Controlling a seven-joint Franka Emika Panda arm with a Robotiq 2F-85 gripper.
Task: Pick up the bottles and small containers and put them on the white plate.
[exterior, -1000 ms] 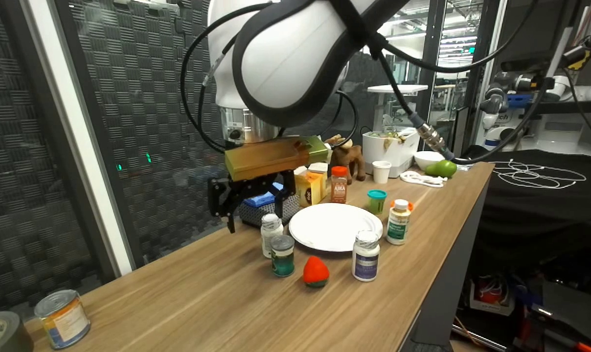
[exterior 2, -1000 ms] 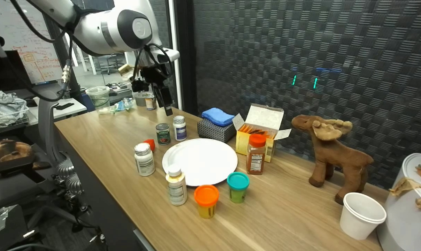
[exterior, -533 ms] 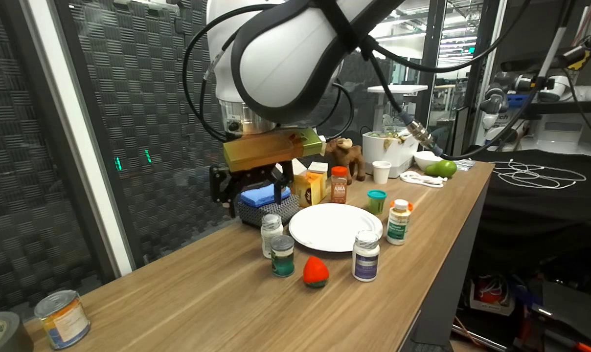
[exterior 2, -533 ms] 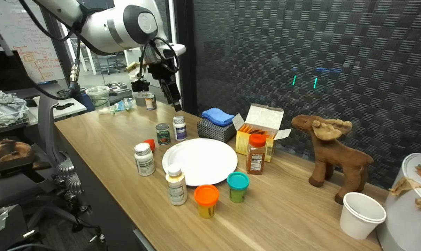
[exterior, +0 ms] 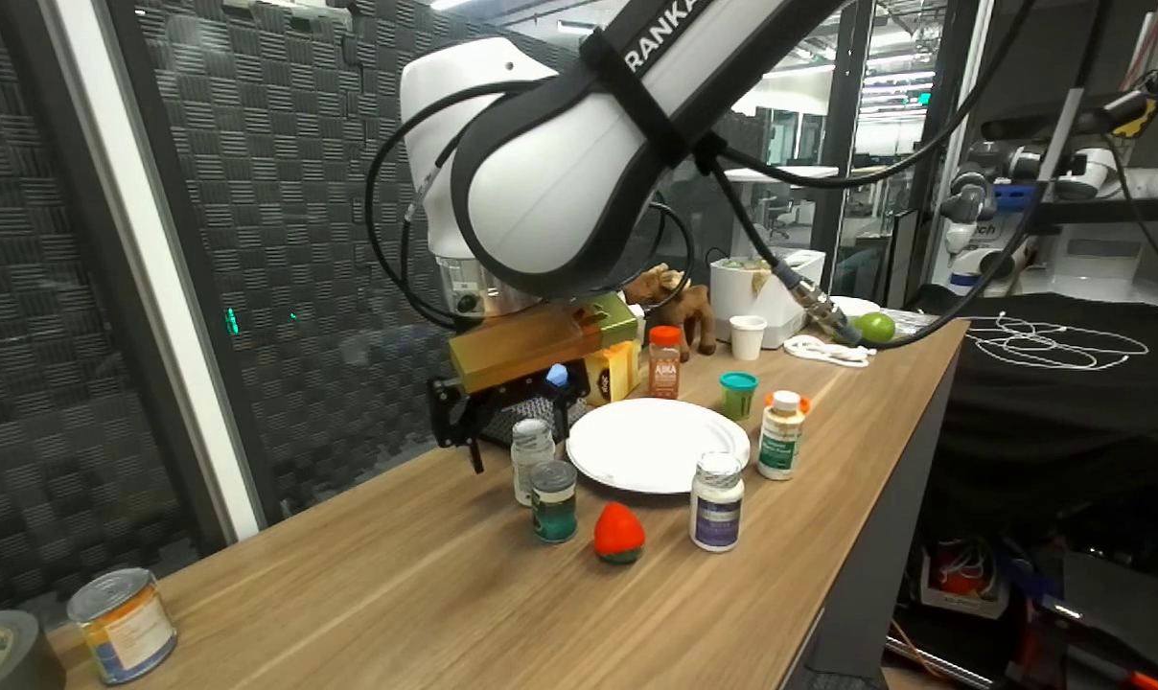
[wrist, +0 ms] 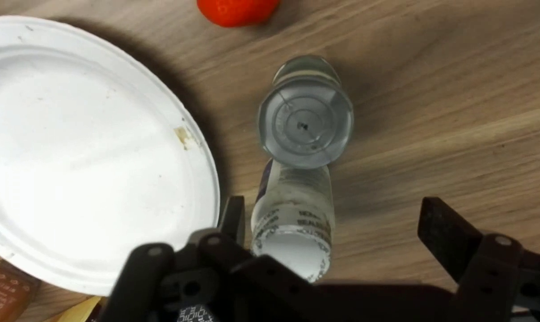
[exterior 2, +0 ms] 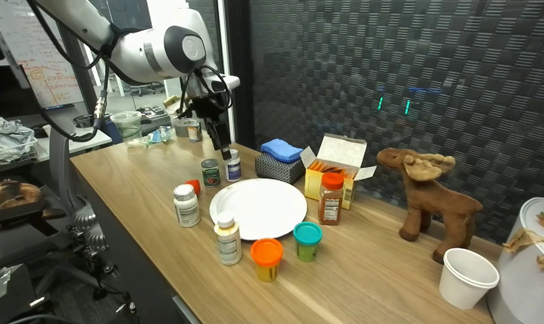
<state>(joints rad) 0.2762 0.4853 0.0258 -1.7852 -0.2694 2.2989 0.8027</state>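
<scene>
My gripper (wrist: 335, 217) stands open above a white bottle (wrist: 292, 201) with a purple-blue label. In the wrist view the bottle's cap shows between the fingers, close to the left one; whether they touch cannot be told. Beside it is a green container with a grey lid (exterior: 554, 503). A red piece (exterior: 619, 530), another white bottle (exterior: 717, 508) and a green-labelled bottle (exterior: 778, 446) stand around the white plate (exterior: 636, 441). Near the plate are an orange-lidded tub (exterior 2: 266, 263), a teal-lidded tub (exterior 2: 307, 245) and a red-capped spice bottle (exterior 2: 331, 200).
Close behind the bottle sits a patterned box (exterior 2: 279, 168) with a blue block (exterior 2: 281, 150) on top. An open yellow box (exterior 2: 315, 182), a toy moose (exterior 2: 434, 198) and white cups (exterior 2: 468, 279) stand further along. A labelled tin (exterior: 124, 628) is at the table's far end.
Over the last second my gripper rose slightly, then came down nearer the white bottle, shifting a little rightward in both exterior views. It stays open, and the objects on the table have not moved.
</scene>
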